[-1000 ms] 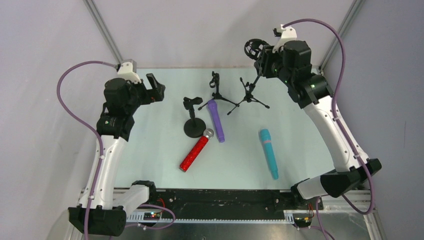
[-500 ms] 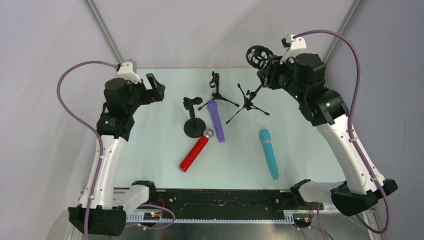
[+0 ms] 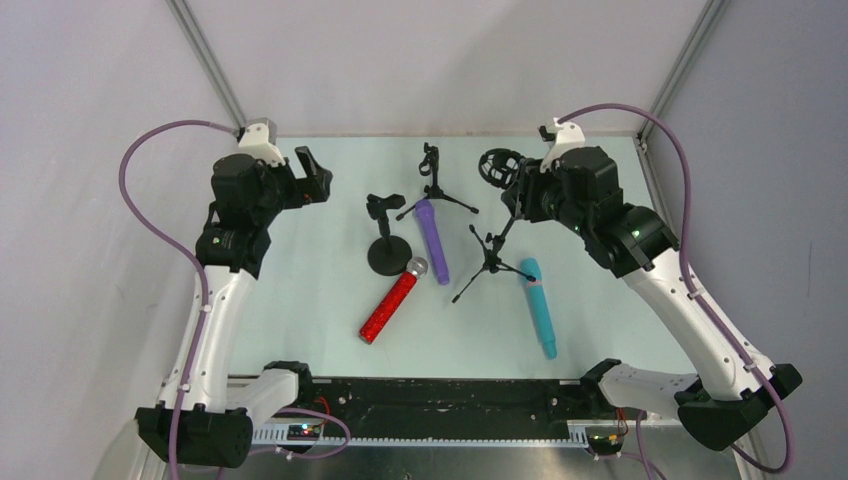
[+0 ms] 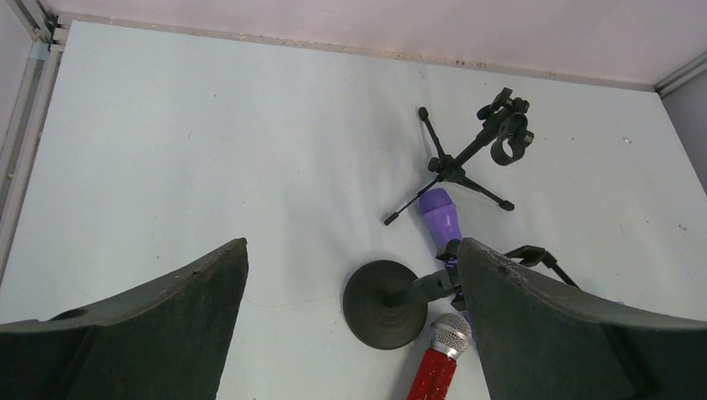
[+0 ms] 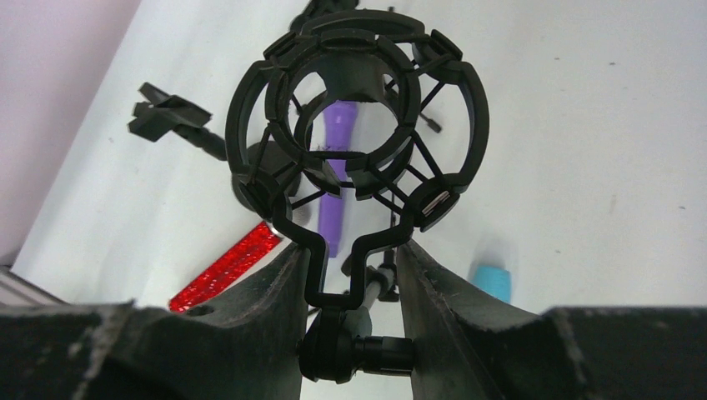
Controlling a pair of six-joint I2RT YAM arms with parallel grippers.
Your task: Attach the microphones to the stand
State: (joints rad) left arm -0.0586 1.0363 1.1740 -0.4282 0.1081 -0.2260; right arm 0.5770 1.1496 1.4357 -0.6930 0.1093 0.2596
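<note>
My right gripper [image 3: 519, 189] [image 5: 354, 258] is shut on the neck of a black tripod stand [image 3: 487, 262], just under its round cage mount [image 3: 497, 167] [image 5: 358, 117]. The stand hangs tilted, its legs beside the head of the teal microphone [image 3: 537, 306] [image 5: 492, 282]. The purple microphone [image 3: 432, 240] [image 4: 439, 212] and the glittery red microphone [image 3: 393, 300] [image 4: 440, 354] lie mid-table, touching at one end. My left gripper [image 3: 312, 175] [image 4: 352, 243] hovers open and empty at the back left, behind and to the left of a round-base stand [image 3: 388, 255] [image 4: 385, 302].
A second small tripod stand [image 3: 435, 185] [image 4: 467, 158] with a clip holder stands at the back centre, its legs by the purple microphone's far end. Grey walls and metal frame posts [image 3: 205, 55] close in the back and sides.
The right arm has carried the cage-mount tripod stand from the back right corner toward the near middle, down beside the teal microphone. The left arm has stayed still.
</note>
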